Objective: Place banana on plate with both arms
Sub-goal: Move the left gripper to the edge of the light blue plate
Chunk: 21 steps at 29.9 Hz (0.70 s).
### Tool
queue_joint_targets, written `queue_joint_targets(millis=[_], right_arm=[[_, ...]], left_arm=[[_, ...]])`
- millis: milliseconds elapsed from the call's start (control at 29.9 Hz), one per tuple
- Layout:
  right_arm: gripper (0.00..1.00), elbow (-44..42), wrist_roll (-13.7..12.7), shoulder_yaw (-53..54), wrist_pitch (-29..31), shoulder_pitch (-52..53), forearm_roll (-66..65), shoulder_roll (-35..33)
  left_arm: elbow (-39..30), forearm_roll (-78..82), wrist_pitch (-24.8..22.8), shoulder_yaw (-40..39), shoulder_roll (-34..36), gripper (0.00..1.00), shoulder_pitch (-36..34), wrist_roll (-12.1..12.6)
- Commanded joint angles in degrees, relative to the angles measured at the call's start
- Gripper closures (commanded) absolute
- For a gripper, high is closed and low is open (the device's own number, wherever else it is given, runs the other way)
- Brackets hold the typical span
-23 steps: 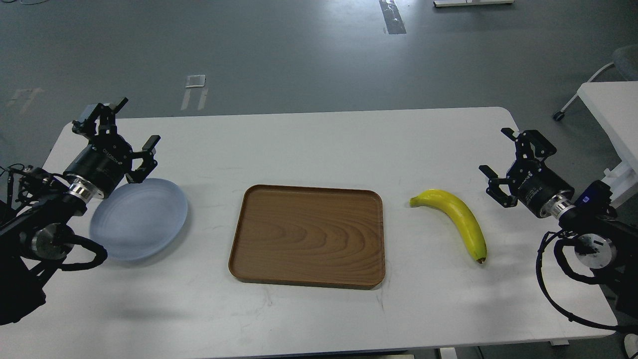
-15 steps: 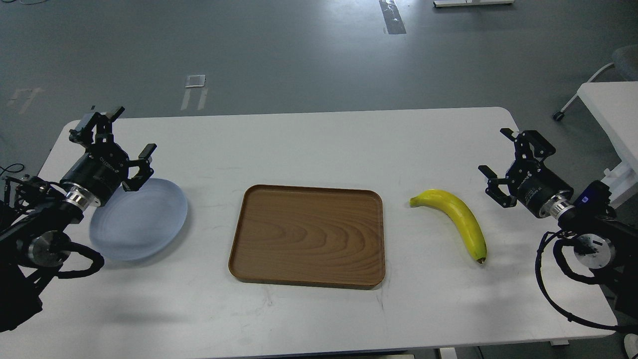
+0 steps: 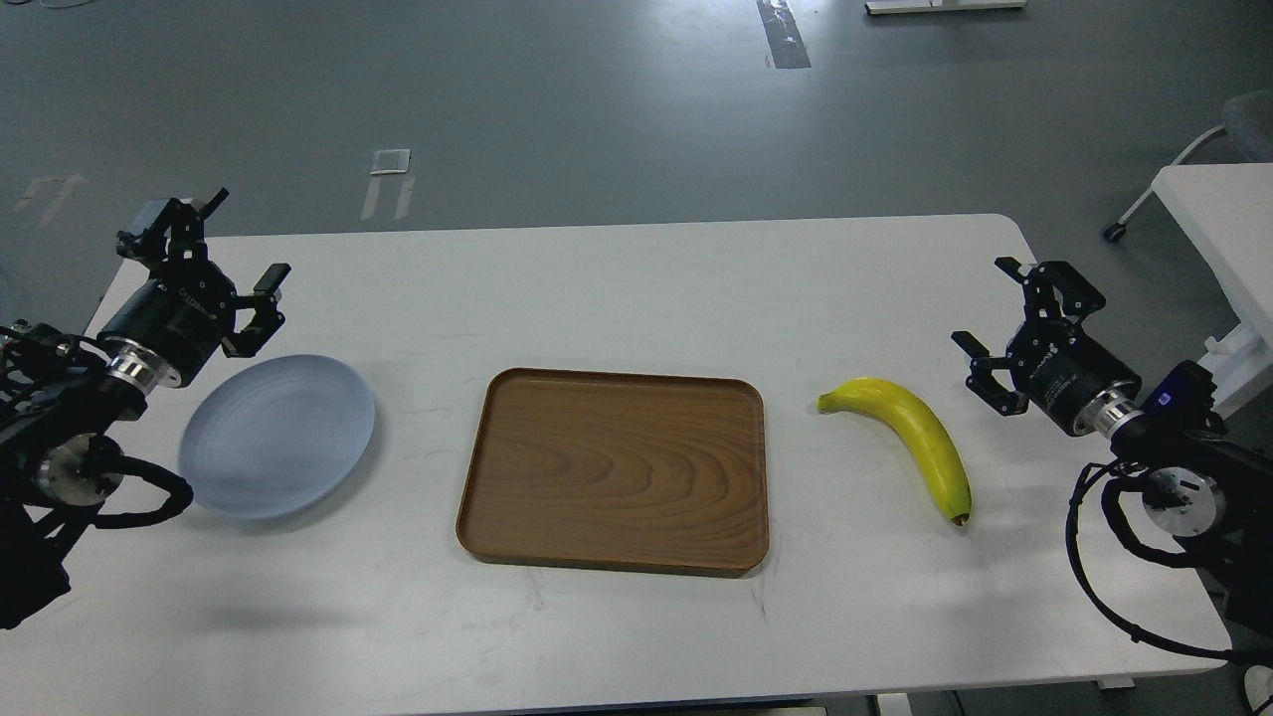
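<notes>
The yellow banana (image 3: 913,435) lies on the white table (image 3: 636,288) right of centre, stem end to the left, dark tip toward me. The pale blue-grey plate (image 3: 277,437) lies flat at the left. My left gripper (image 3: 242,240) is open and empty, up and to the left of the plate, clear of it. My right gripper (image 3: 985,304) is open and empty, to the right of the banana and apart from it.
A rectangular brown wooden tray (image 3: 614,470) lies empty in the middle between plate and banana. Another white table (image 3: 1221,234) and a chair leg stand off to the right. Grey floor lies beyond the table's far edge.
</notes>
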Motion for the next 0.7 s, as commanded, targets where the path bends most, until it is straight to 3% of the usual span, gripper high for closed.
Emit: queue_joint_targets(millis=[0, 268, 401, 502, 669], right_arm=[[0.01, 0.0, 0.0, 0.0, 0.0, 0.1, -0.1, 0.0], [0.01, 0.1, 0.0, -0.1, 0.0, 0.4, -0.1, -0.1], [0.01, 0.0, 0.0, -0.1, 0.0, 0.3, -0.3, -0.2], [0.01, 0.1, 0.0, -0.1, 0.0, 0.1, -0.3, -0.1], [0.01, 0.1, 0.0, -0.1, 0.0, -0.1, -0.3, 0.0]], left_arm=[[-3.5, 8.7, 0.0, 0.0, 3.6, 0.00, -2.1, 0.0], [-14.8, 37.1, 0.0, -0.3, 12.6, 0.00, -3.8, 0.0], [-19.5, 60.5, 0.0, 0.1, 16.0, 0.00, -4.1, 0.0], [-19.0, 72.4, 0.0, 0.3, 16.5, 0.00, -4.0, 0.0], [-13.8, 81.4, 6.8, 4.0, 17.2, 0.00, -3.2, 0.0]])
